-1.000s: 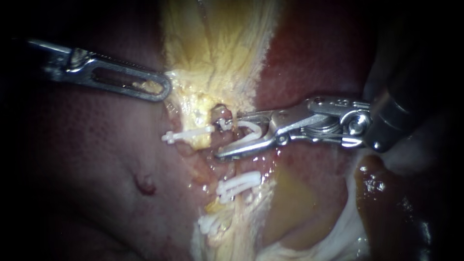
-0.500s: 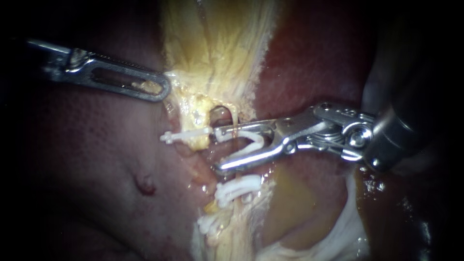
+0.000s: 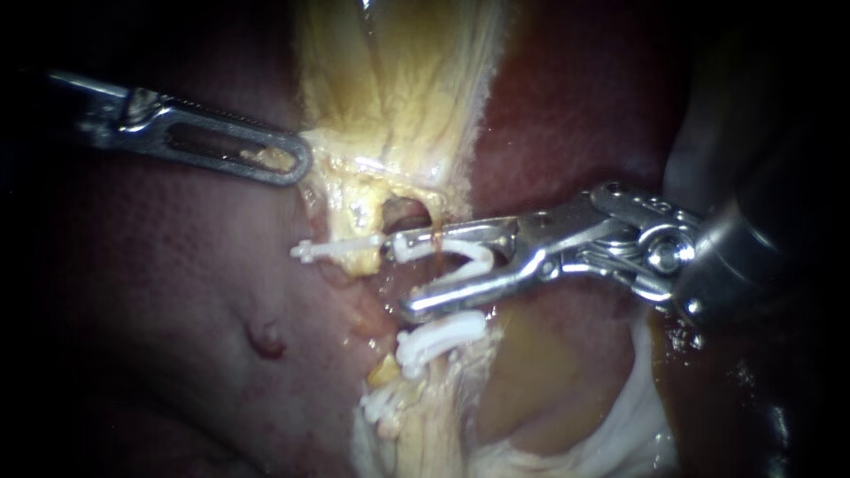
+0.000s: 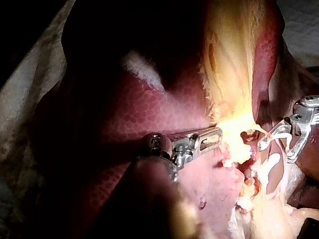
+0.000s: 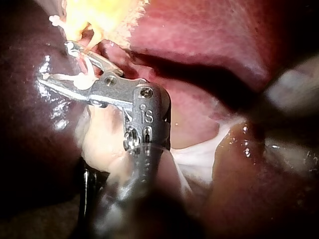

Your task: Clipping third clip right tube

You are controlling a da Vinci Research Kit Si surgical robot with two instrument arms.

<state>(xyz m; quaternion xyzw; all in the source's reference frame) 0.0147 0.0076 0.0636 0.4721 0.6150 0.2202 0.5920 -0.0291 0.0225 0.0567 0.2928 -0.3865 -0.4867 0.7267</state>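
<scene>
Here, the right instrument point(image 3: 404, 273) holds its jaws spread wide, and both jaws grip an open white clip point(image 3: 469, 255) seated between them. Jaws and clip straddle a pinkish tube point(image 3: 420, 276) just below the yellow tissue point(image 3: 390, 88). The upper closed clip point(image 3: 341, 248) lies just beside the upper jaw's tip. The middle closed clip point(image 3: 438, 338) sits just under the lower jaw, with the lowest closed clip point(image 3: 382, 409) beyond it. The left instrument point(image 3: 299, 165) has its 2 jaws pressed together, pinching the yellow tissue's edge over the liver point(image 3: 177, 292).
</scene>
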